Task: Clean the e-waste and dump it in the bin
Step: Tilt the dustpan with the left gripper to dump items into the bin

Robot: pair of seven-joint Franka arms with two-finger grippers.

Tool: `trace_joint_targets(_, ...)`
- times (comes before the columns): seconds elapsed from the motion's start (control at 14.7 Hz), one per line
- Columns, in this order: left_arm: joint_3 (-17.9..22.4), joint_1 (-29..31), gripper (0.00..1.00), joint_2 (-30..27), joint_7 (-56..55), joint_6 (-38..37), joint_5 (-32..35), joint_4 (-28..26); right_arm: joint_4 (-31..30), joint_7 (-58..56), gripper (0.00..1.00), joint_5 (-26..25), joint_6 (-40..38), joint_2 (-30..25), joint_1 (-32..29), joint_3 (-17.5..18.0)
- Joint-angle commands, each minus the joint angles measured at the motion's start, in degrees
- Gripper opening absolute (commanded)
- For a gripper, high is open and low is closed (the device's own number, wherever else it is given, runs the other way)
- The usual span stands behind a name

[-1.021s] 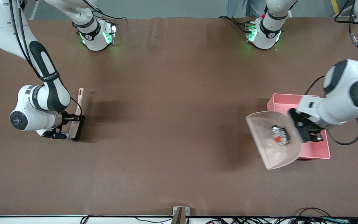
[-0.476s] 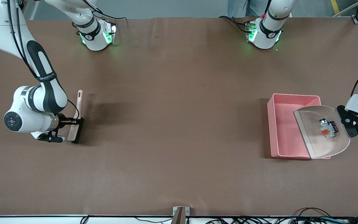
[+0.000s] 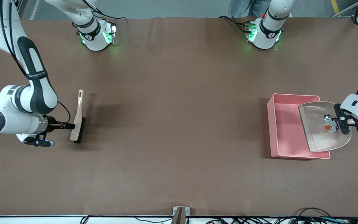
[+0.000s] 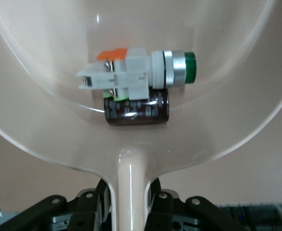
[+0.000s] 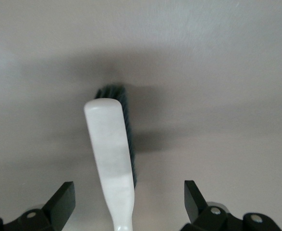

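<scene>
While the left gripper (image 3: pixel 350 124) stays clamped on the handle (image 4: pixel 130 192) of the beige dustpan (image 3: pixel 318 137), its jaws closed tight against both sides of that handle, the pan hangs over the pink bin (image 3: pixel 283 127) at the left arm's end of the table (image 3: pixel 179 109). Both pieces of e-waste lie in the pan, pressed together at the throat just above the handle: the white-grey push-button component (image 4: pixel 131 77) with its green cap and orange tab, and the dark brown cylindrical block (image 4: pixel 137 109) tucked against it on the handle side. In the front view they show as one small cluster (image 3: pixel 328 123) over the bin's end nearest the left arm; nothing can be seen lying on the bin's floor.

Toward the right arm's end of the table, the right gripper (image 5: pixel 126 202) has its jaws spread wide, holding nothing. The beige brush (image 3: pixel 78 119) with black bristles lies on the table between the two fingers (image 5: pixel 61 199), its handle (image 5: pixel 113 159) clear of both. In the front view the gripper (image 3: pixel 63 125) sits just beside the bristle end of the brush.
</scene>
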Motion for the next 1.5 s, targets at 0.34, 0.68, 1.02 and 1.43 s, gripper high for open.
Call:
trace_joint_targets(0.34,0.0,-2.5,0.0,-1.3,-4.0,-4.9,10.3,-1.8,-1.1,-1.6,1.0,-1.0,-10.1,-19.7,0.8,1.9)
trace_joint_targets(0.68,0.0,-6.5,0.0,0.0,-8.0,-9.6,17.9,-1.9,-1.0,-1.9,1.0,-1.0,-15.7,-29.0,1.1,1.9)
trace_joint_targets(1.02,0.0,-7.1,0.0,0.2,-7.9,-9.6,20.3,-1.9,4.4,-3.0,1.0,-1.3,-21.6,-30.0,1.7,2.1)
trace_joint_targets(1.43,-5.9,-6.9,0.01,-0.8,-7.8,-9.6,19.5,0.0,10.5,-2.8,1.0,-1.3,-27.9,-29.1,1.4,2.0)
